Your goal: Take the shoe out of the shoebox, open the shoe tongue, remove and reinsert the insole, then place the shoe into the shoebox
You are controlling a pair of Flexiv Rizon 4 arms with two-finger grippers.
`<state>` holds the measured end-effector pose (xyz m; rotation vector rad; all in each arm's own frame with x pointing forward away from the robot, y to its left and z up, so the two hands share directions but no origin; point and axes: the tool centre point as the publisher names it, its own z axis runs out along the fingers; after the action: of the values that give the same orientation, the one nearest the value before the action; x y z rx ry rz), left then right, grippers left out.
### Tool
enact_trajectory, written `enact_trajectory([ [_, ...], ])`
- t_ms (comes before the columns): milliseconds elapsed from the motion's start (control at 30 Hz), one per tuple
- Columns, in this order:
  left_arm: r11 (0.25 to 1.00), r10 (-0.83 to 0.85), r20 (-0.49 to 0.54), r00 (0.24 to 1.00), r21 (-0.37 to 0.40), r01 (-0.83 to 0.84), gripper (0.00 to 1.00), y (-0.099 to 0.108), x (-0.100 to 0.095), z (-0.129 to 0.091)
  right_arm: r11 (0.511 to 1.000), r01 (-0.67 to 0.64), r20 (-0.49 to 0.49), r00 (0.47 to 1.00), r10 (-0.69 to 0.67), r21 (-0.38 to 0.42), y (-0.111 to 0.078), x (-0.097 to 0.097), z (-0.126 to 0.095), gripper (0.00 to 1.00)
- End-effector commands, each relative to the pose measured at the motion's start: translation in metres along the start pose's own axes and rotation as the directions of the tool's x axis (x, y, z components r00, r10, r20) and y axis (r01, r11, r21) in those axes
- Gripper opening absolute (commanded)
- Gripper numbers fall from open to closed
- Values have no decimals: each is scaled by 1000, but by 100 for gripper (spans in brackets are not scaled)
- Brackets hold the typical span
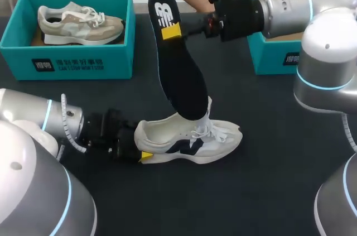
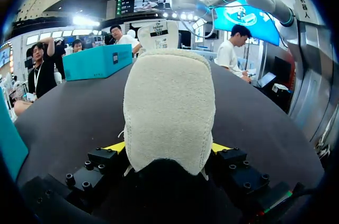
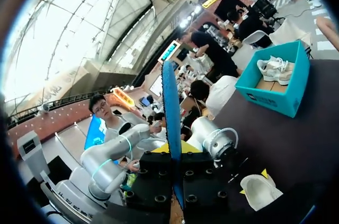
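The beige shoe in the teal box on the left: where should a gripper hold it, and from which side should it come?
Probably at the heel collar, coming straight down from above. The beige shoe stands upright on its sole with its opening facing up, so one finger can enter it. The walls of the teal box close off every sideways approach.

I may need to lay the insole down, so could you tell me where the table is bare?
Bare: the table on the near side of the shoe, and between it and the right box. Crowded: the heel, gripped by the left fingers, and around the insole.
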<state>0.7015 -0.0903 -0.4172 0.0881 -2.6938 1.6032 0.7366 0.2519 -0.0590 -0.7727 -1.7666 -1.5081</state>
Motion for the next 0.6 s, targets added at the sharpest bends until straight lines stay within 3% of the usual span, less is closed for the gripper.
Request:
enact_trajectory([
  [33, 1000, -1, 0, 1000, -4, 1, 0, 2, 2, 3, 998, -23, 29, 999, 24, -50, -12, 18, -24, 0],
  [300, 1000, -1, 0, 1000, -4, 1, 0, 2, 2, 3, 995, -61, 15, 998, 63, -85, -17, 42, -34, 0],
  [600, 1000, -1, 0, 1000, -4, 1, 0, 2, 2, 3, 994, -55, 13, 998, 56, -94, -42, 71, -37, 0],
])
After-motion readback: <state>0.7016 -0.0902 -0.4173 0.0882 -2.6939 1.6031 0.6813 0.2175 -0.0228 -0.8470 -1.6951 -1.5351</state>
